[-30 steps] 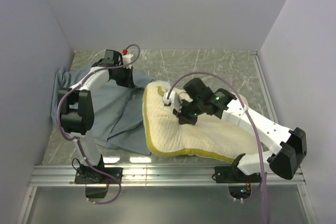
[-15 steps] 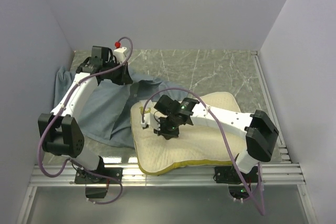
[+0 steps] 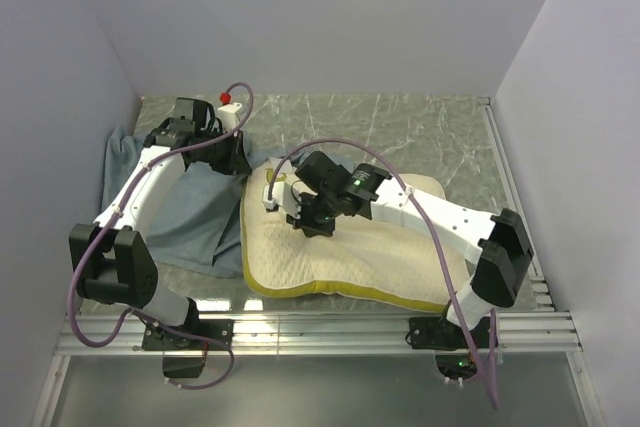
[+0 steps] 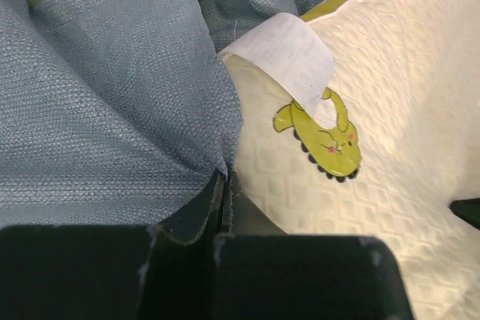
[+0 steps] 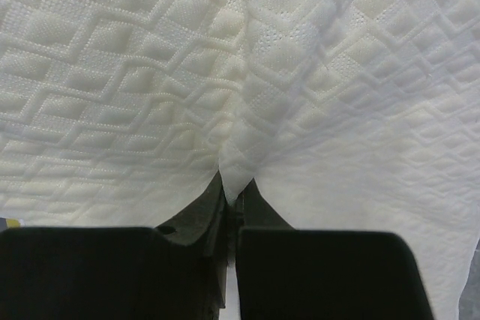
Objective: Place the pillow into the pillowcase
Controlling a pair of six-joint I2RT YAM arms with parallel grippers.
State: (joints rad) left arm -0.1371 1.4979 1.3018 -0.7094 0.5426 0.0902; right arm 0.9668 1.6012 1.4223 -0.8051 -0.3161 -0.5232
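**Pillow at the mouth of the case: handling notes**

Enclosure: plain walls (image 3: 320, 17) on three sides, with the left one tight beside the bunched fabric. There is little room to spread the case that way.

Table (image 3: 420, 132): grey marbled top, smooth. Judged slippery enough for the foam to slide rather than roll.

Pillow (image 3: 380, 257): lies across the near middle of the table, its left end held up by the right pincer and touching the pillowcase. Thick quilted slab with a yellow edge. Judged light but bulky and springy, with a loose cover that puckers. A pinch of cover will drag it, but may stretch before the foam follows. A hold near the leading end is better.

Pillowcase (image 3: 190, 222): blue-grey, limp, heaped at far left with folds lapping the pillow corner. Cannot tell whether the corner is inside the opening. It will collapse unless the hem is lifted, so take it at the edge.

Left pincer (image 4: 225, 185): fingers together, clamped on a fold of pillowcase beside the pillow corner.

Right pincer (image 5: 231, 189): fingers together, nipping a pucker of the pillow cover near the left end.

Care label (image 4: 285, 54): white, curled up, and could snag on the hem.

Logo (image 4: 324, 140): small, yellow-green, and flat, so no obstacle
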